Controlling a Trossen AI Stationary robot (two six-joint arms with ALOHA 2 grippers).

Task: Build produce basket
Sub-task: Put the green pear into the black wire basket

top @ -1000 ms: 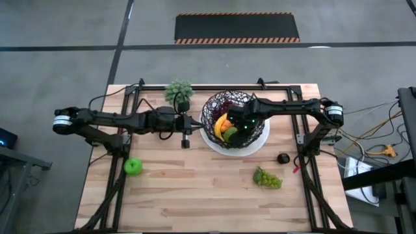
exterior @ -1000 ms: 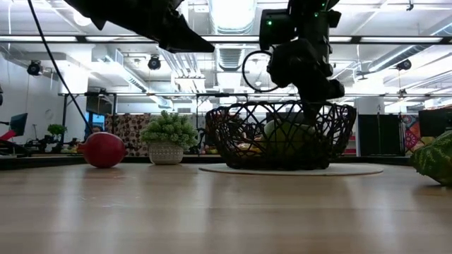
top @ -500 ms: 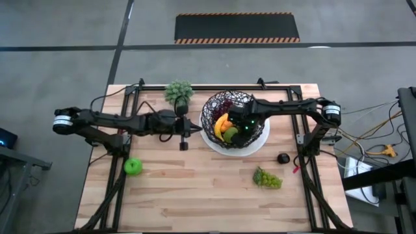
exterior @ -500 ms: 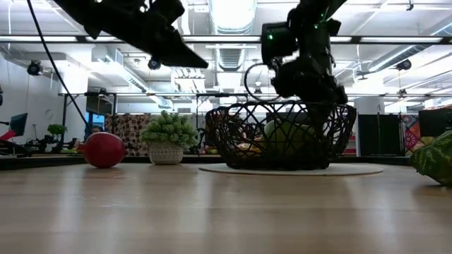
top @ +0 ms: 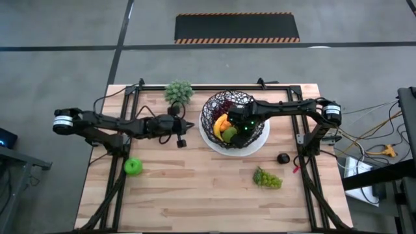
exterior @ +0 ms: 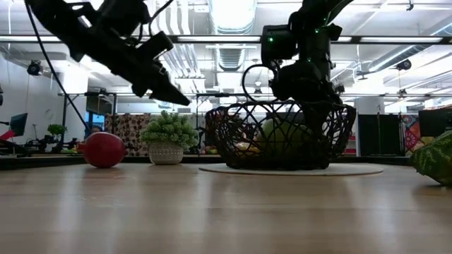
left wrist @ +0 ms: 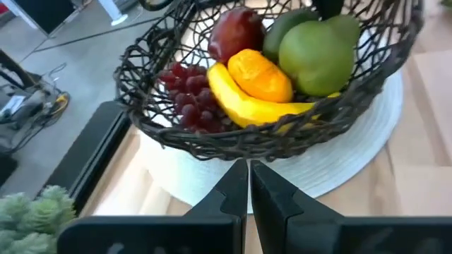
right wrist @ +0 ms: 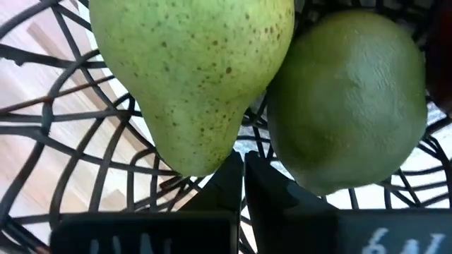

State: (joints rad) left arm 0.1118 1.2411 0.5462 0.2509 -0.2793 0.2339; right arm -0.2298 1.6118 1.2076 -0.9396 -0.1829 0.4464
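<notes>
The black wire basket [top: 213,105] stands on its white plate [top: 260,139] at the table's far middle. It holds a banana [left wrist: 247,106], an orange fruit [left wrist: 260,74], a red apple [left wrist: 236,32], purple grapes [left wrist: 187,99], a green pear [right wrist: 191,70] and an avocado [right wrist: 346,99]. My right gripper [right wrist: 244,168] is shut and reaches down into the basket, with its tips at the pear's narrow end. My left gripper [left wrist: 248,185] is shut and hovers left of the basket [left wrist: 141,77], pointing at it. A green apple [top: 132,166] and green grapes [top: 267,178] lie on the table. My right gripper's shut fingertips [right wrist: 233,166] come from above and stand right at the pear's narrow end [right wrist: 201,159] inside the basket. Whether they touch it, I cannot tell. The pear lies against the avocado on the basket's wire wall.
A potted plant [top: 179,91] stands at the far edge, left of the basket. A small black object [top: 283,158] lies near the right frame rail. A red round thing [exterior: 104,149] shows left of the plant in the low view. The near half of the table is mostly bare wood.
My left gripper has drawn back from the basket toward the table's left edge, sunk lower and tipped its fingers downward. My right gripper has sunk a little deeper into the basket. The produce on the table has stayed put.
</notes>
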